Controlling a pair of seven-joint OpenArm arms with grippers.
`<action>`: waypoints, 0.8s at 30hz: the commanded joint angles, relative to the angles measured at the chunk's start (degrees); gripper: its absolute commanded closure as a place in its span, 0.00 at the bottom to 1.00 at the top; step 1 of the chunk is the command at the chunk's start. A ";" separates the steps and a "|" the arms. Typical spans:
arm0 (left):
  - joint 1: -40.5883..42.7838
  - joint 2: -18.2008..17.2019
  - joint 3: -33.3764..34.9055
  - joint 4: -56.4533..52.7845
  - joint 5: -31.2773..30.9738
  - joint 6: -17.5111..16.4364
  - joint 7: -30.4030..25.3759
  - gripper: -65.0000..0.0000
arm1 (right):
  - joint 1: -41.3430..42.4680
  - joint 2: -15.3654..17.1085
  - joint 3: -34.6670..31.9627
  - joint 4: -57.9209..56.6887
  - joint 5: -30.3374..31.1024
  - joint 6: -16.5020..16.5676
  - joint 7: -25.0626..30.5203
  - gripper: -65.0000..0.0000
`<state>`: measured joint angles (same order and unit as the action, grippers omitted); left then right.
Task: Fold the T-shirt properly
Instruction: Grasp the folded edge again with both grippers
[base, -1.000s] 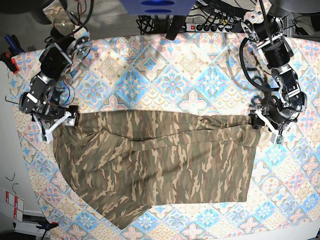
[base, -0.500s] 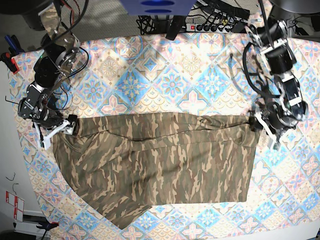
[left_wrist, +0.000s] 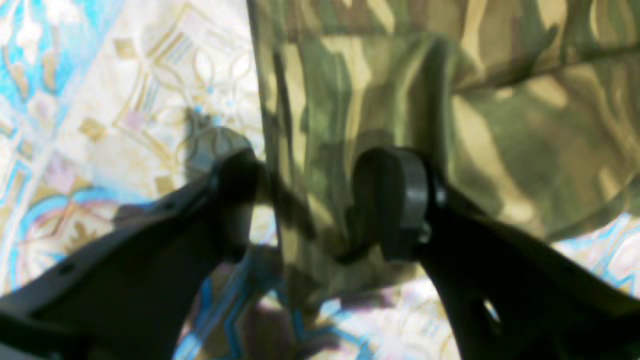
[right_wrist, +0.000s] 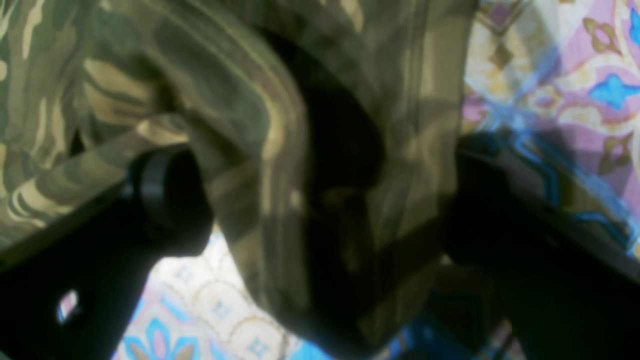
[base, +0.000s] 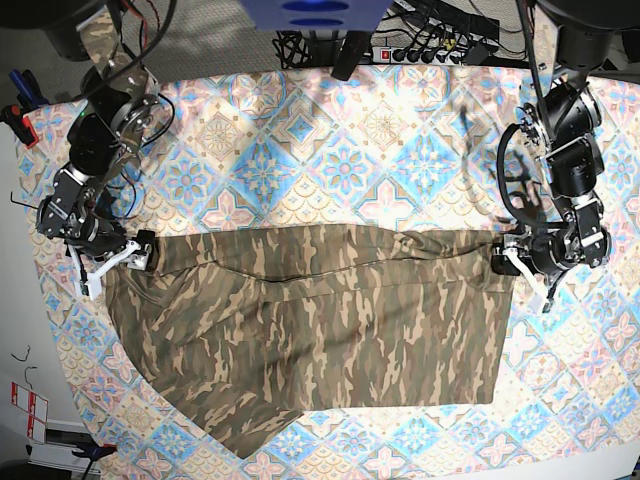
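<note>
Tiled blue, pink and cream cloth (base: 330, 150) covers the counter, and the shirt (base: 310, 330) lies spread across its near half, folded over into a wide camouflage band with one corner trailing toward the front edge. Over at the shirt's top corner on the base view's right, the left pincer (base: 503, 259) sits at the hem; its wrist view shows both pads apart, a flap of camouflage fabric between them, not squeezed, so it is released. At the opposite top corner, the right pincer (base: 140, 252) also stands spread wide, bunched fabric hanging loose in the gap between its pads (right_wrist: 165, 187). Both wrist views are blurred.
</note>
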<state>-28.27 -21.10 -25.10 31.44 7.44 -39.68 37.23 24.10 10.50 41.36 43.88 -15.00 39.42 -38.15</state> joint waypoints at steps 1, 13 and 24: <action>-0.78 -0.22 0.09 -1.07 -0.01 -0.32 -0.09 0.43 | 0.56 0.79 -0.18 0.21 -0.25 0.58 -1.45 0.00; 0.18 7.70 9.32 -10.47 2.62 -0.32 -1.23 0.71 | 0.56 0.88 -4.66 0.12 -0.25 0.58 -3.83 0.41; 2.47 9.28 12.84 -13.55 2.62 -0.32 -1.23 1.00 | 0.47 2.20 -4.57 0.30 -0.25 0.58 -4.27 0.94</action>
<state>-29.65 -16.21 -13.45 21.28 6.61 -34.17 23.88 23.75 11.40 36.82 43.62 -14.72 40.36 -41.78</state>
